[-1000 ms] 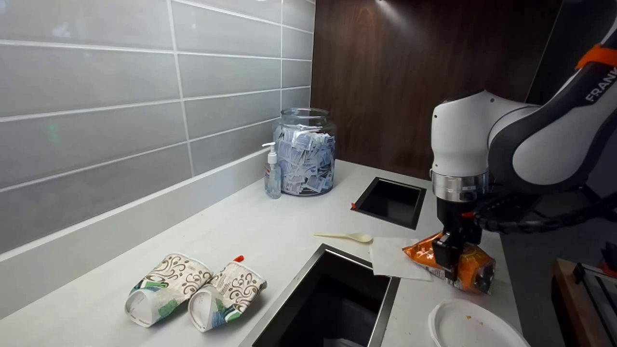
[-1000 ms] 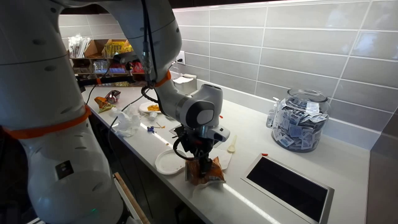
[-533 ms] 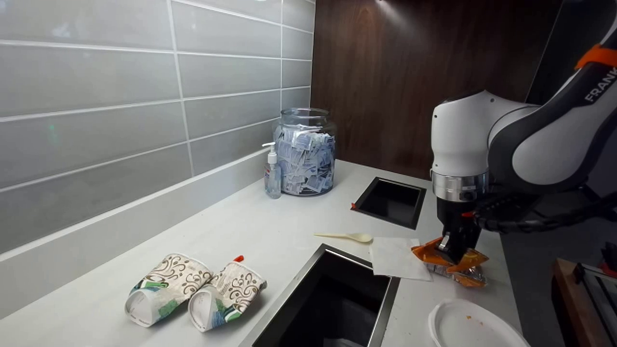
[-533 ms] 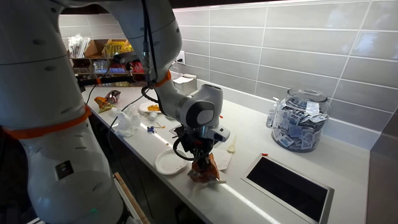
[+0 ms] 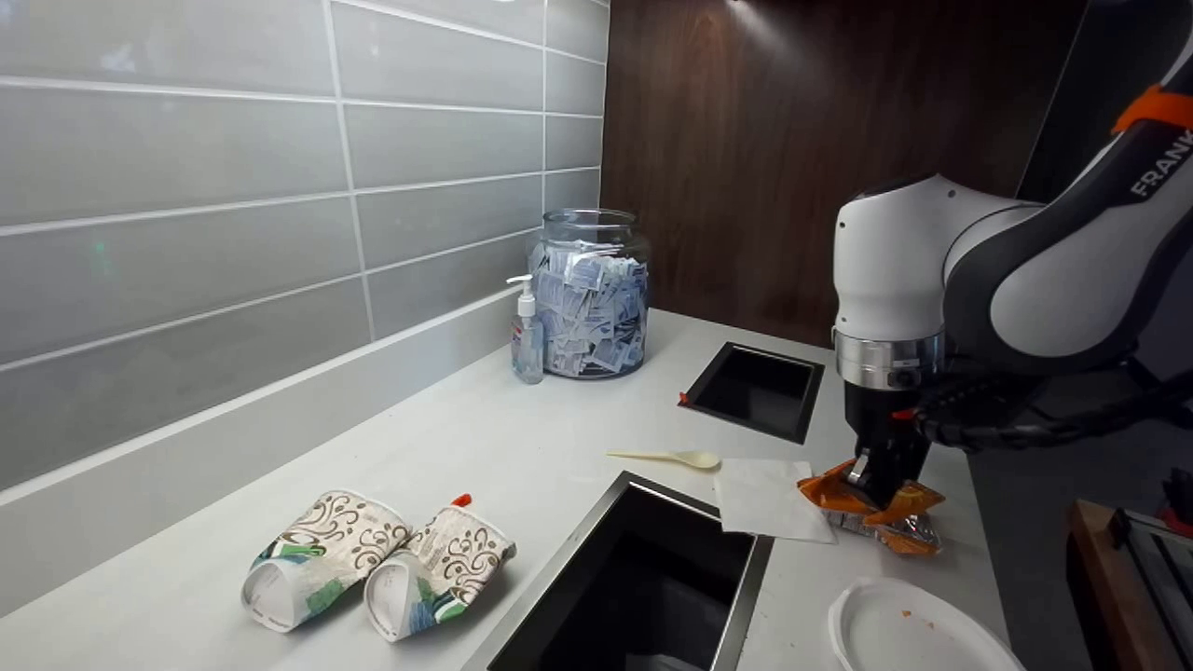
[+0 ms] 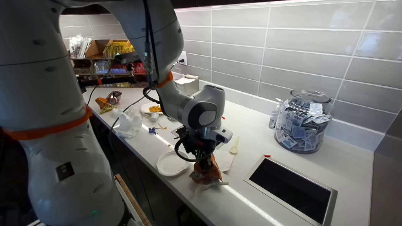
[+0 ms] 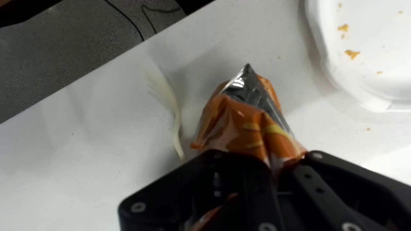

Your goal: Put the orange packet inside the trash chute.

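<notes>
The orange packet is bunched up under my gripper near the counter's edge, its silver inside partly showing. In the wrist view the packet is pinched into folds where the jaws of my gripper meet; the fingertips themselves are hidden by it. The gripper is shut on it, pointing straight down, and the packet seems to rest on the counter. Two dark framed openings are set in the counter, a near chute and a far chute; which is the trash chute I cannot tell.
A white plate with crumbs lies close to the packet. Beside it are a napkin, a spoon and a white fork. Paper cups, a sanitizer bottle and a glass jar stand or lie farther off.
During the first half second the jaws closed and the packet crumpled inward between them. Since then the arm and packet have hardly moved.
</notes>
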Motion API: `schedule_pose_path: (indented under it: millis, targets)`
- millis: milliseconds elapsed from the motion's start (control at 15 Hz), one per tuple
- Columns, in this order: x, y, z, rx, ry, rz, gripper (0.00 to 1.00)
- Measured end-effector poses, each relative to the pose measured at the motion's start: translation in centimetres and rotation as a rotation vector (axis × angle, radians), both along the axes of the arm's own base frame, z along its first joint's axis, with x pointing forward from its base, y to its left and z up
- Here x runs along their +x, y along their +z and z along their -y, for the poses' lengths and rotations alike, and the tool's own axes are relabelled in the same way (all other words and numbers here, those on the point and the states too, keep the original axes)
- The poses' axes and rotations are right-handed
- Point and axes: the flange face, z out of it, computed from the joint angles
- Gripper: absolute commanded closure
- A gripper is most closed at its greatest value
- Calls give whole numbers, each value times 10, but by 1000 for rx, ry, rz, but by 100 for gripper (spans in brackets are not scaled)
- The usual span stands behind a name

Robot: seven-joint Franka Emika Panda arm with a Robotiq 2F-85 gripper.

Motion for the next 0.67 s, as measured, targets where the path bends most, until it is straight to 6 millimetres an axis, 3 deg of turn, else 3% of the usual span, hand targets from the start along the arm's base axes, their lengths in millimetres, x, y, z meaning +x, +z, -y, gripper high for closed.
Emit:
schedule_pose_path:
  millis: [267,667]
  targets:
    - [7,12,-1,-9,-12,33,100]
    - [25,100,-19,-57,-7,174,100]
